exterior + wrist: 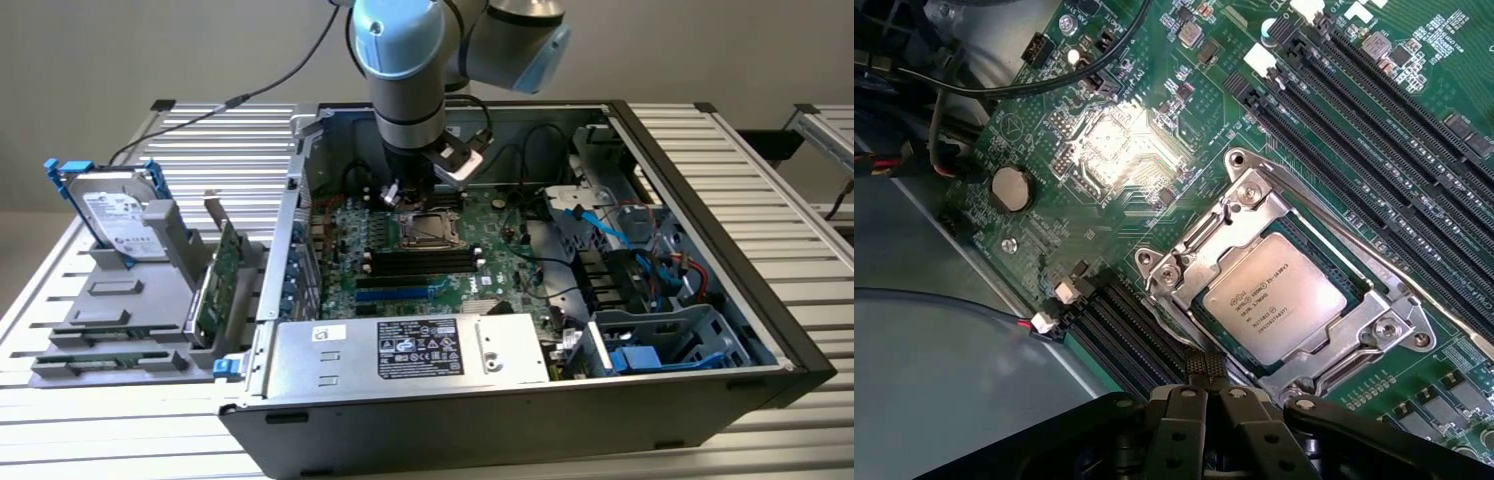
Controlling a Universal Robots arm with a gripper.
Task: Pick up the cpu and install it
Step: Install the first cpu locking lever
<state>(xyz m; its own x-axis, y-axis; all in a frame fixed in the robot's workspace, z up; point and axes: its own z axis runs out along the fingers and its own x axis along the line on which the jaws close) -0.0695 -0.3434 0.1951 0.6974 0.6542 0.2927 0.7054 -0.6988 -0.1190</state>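
The cpu [1274, 300], a flat silver square with printed text, lies flat inside the metal socket frame [1249, 200] on the green motherboard. My gripper [1204, 380] hangs just off one edge of the socket, its dark fingers pressed together with nothing between them. In the exterior view the arm reaches down into the open computer case, and the gripper [400, 195] is just above and beside the socket with the cpu [430, 228] at the board's middle.
Black memory slots [1374, 130] run alongside the socket. Case walls [300, 200] surround the board, with a power supply [414, 350] in front and blue cables [601, 225] at the exterior view's right. A hard drive [118, 215] and green cards [220, 275] stand outside at the exterior view's left.
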